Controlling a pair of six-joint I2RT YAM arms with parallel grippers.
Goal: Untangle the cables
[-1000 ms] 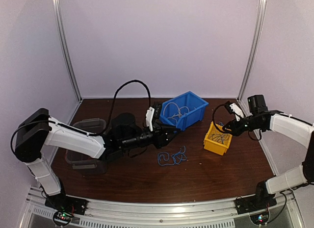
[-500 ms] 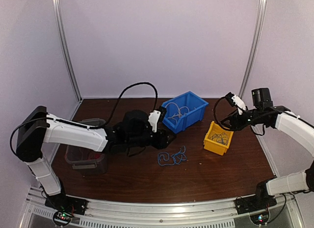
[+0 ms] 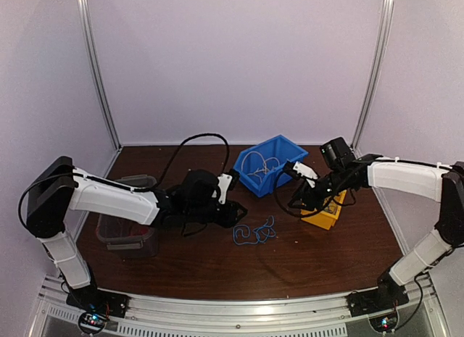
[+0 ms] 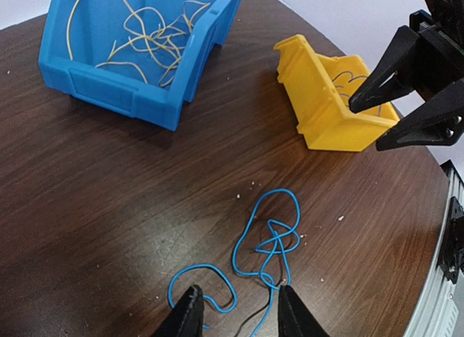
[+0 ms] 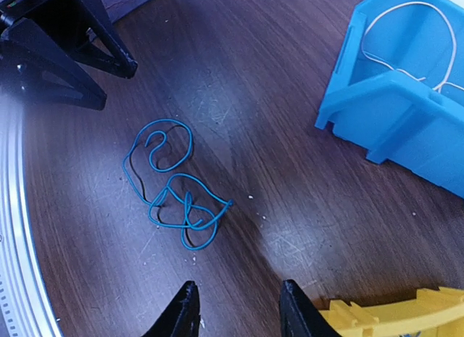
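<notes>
A tangled blue cable (image 3: 254,233) lies loose on the brown table; it also shows in the left wrist view (image 4: 272,235) and the right wrist view (image 5: 174,185). My left gripper (image 3: 235,214) (image 4: 235,311) is open and empty, low over the cable's near left end. My right gripper (image 3: 296,198) (image 5: 235,308) is open and empty above bare table, to the right of the cable and beside the yellow bin (image 3: 322,215). Pale yellow-white cables (image 4: 145,32) lie in the blue bin (image 3: 274,179). Thin cables (image 4: 348,80) lie in the yellow bin.
The blue bin (image 4: 138,98) (image 5: 391,98) stands tilted at the back centre. The yellow bin (image 4: 319,112) (image 5: 391,315) stands right of it. A clear grey container (image 3: 127,228) sits at the left under my left arm. Each gripper shows in the other's wrist view.
My right gripper has swung left from over the yellow bin to the table beside the blue cable. My left gripper has come forward and down from the blue bin to the cable.
</notes>
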